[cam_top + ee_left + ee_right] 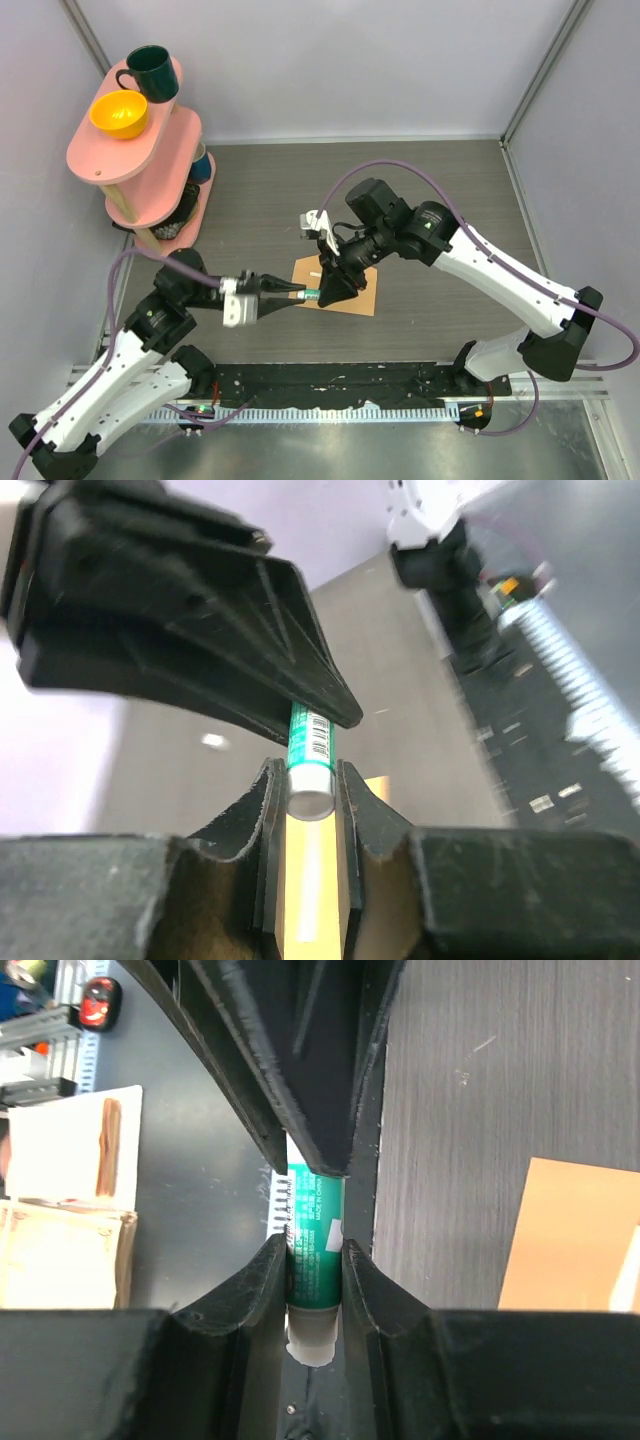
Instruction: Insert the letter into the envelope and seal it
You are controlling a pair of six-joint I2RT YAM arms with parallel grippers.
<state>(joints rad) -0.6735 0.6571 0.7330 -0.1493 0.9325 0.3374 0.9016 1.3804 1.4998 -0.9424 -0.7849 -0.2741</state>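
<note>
A green glue stick [311, 295] hangs level between my two grippers, well above the tan envelope [352, 291] lying flat on the table. My left gripper [310, 790] is shut on the stick's pale grey end [310, 798]. My right gripper [315, 1260] is shut on the green body [315, 1210]. The top view shows the left gripper [298, 293] and right gripper [326, 292] tip to tip over the envelope's left edge. A thin pale sliver [313, 274] at that edge may be the letter; I cannot tell. The envelope [570, 1240] also shows in the right wrist view.
A pink three-tier shelf [100, 150] at the far left carries a dark green mug [152, 72] and a yellow bowl [119, 113]. A black rail [330, 385] runs along the near edge. Spare white and brown papers [65, 1200] lie beyond it.
</note>
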